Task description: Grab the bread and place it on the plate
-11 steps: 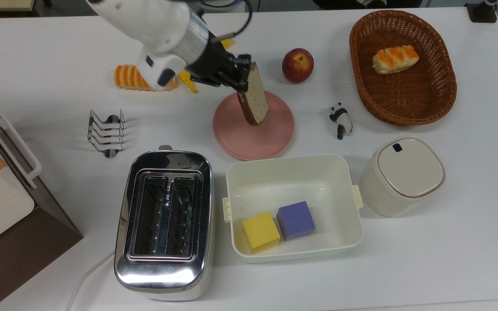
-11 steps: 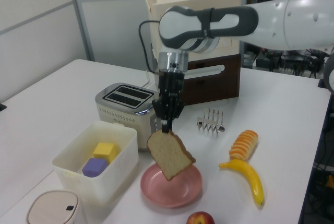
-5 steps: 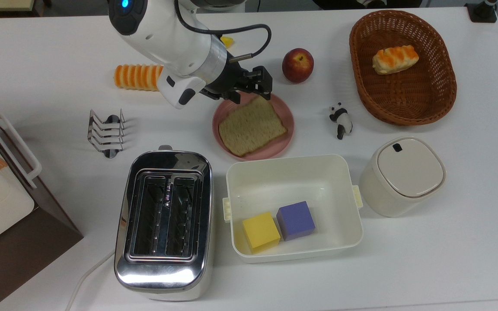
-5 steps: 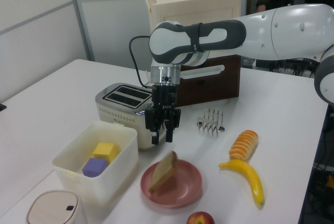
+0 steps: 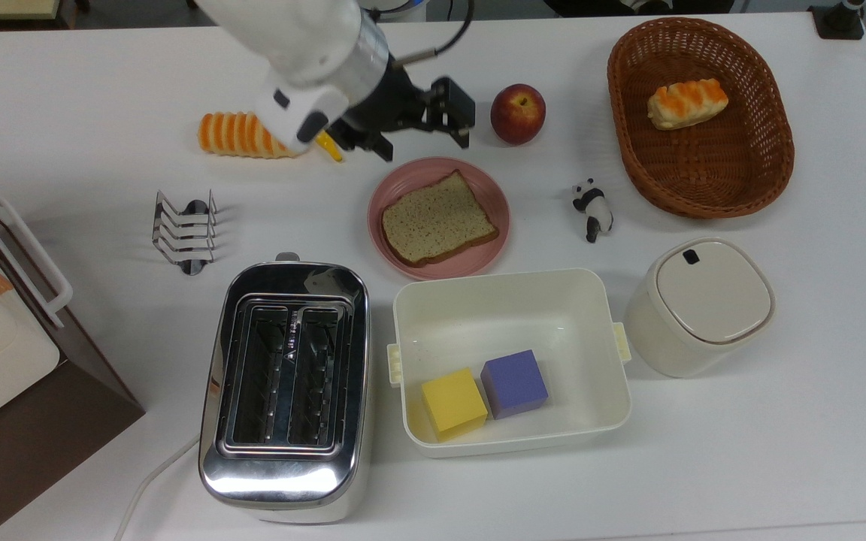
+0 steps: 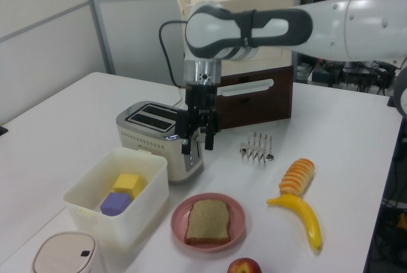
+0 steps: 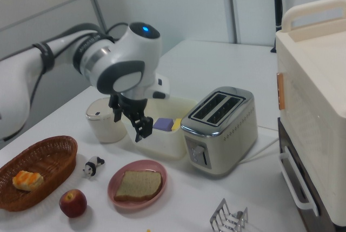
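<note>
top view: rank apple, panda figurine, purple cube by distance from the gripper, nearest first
1. Apple: just to the top view's right of the open gripper.
2. Panda figurine: farther to the top view's right and lower, beside the basket.
3. Purple cube: farthest, in the white bin at the bottom.
</note>
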